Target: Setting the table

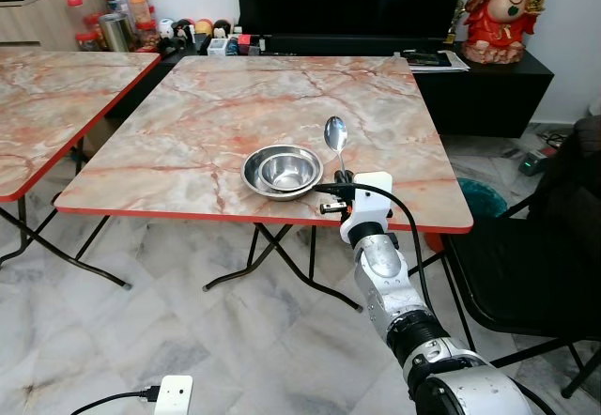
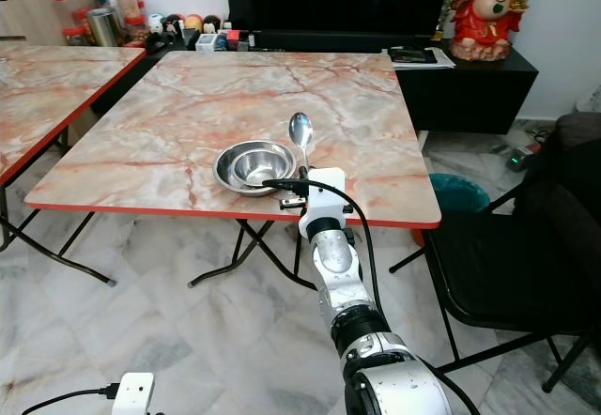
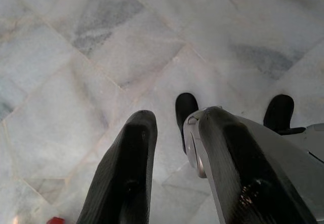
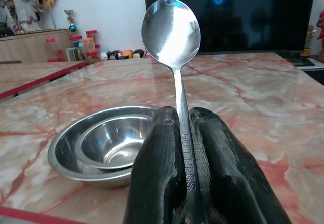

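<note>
Gripping steel spoon [image 4: 172, 36] by handle, right hand [image 4: 185, 148] fingers pinching it tight, bowl end pointing up over counter [image 1: 188, 115] near edge, just beside nested steel bowls [image 1: 282, 171], likely lining up placement alongside. Left hand [image 3: 172, 168] hanging idle over marble floor [image 3: 76, 57], fingers narrowly parted, holding nothing.

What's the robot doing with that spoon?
It is setting the table. Its right claw is shut on a shiny spoon, holding it by the handle over the marble table, just to the right of two steel bowls nested one inside the other near the front edge. The left claw hangs idle over the floor, holding nothing.
</note>
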{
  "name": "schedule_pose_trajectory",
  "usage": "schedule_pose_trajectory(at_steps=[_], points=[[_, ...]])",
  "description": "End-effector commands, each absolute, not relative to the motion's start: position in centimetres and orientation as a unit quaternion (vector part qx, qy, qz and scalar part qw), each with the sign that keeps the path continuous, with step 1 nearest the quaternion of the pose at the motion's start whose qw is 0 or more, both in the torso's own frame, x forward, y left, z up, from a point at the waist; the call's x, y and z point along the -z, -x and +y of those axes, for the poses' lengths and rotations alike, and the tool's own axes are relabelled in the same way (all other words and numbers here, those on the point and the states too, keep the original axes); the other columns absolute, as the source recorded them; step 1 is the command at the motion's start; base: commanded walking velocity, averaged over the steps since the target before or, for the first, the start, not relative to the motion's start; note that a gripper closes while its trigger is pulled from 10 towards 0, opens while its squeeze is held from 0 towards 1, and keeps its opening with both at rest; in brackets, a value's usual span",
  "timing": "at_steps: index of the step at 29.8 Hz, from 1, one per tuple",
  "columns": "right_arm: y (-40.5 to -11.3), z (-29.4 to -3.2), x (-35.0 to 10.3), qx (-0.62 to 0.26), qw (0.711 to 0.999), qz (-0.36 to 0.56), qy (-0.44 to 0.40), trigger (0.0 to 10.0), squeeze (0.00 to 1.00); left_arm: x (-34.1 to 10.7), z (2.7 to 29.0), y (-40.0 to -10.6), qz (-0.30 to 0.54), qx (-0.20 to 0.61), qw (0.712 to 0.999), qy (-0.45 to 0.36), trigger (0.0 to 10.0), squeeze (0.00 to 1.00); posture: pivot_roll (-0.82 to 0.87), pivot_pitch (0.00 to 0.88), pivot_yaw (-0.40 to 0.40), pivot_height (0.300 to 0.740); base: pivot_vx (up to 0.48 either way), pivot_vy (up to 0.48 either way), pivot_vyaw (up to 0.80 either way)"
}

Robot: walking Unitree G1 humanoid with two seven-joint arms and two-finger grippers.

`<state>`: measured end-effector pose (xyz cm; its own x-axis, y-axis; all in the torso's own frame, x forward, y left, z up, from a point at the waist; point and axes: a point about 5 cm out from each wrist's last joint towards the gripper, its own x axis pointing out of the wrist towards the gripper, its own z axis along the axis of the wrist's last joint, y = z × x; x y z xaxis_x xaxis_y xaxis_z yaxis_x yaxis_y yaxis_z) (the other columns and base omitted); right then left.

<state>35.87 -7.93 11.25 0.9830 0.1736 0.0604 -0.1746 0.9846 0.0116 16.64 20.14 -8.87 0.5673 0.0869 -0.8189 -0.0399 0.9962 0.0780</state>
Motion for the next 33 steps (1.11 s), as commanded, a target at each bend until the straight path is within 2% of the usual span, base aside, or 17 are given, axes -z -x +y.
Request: schedule_pose_trajectory(at_steps=[1, 12, 25, 33], points=[[-35.99, -7.64, -11.84, -0.097, 0.994, -0.041, -0.007, 10.0, 0.00, 8.83, 20.48, -16.64, 0.464, -0.044, 0.884, -0.026, 10.0, 0.00, 0.02, 0.000, 0.003, 0.740, 0.270, 0.000, 0.00], [-35.88, -7.13, -12.19, -0.120, 0.991, -0.056, 0.015, 10.0, 0.00, 8.80, 20.38, -16.76, 0.464, -0.043, 0.885, -0.022, 10.0, 0.00, 0.02, 0.000, 0.003, 0.740, 0.302, 0.000, 0.00], [-35.83, -7.15, -12.19, -0.115, 0.992, -0.055, -0.003, 10.0, 0.00, 8.73, 20.39, -16.90, 0.461, -0.044, 0.886, -0.023, 10.0, 0.00, 0.02, 0.000, 0.002, 0.740, 0.309, 0.000, 0.00], [-35.38, -6.81, -11.73, -0.112, 0.992, -0.050, -0.010, 10.0, 0.00, 8.75, 20.15, -16.89, 0.457, -0.044, 0.888, -0.017, 10.0, 0.00, 0.02, 0.000, -0.005, 0.740, 0.000, 0.000, 0.00]])
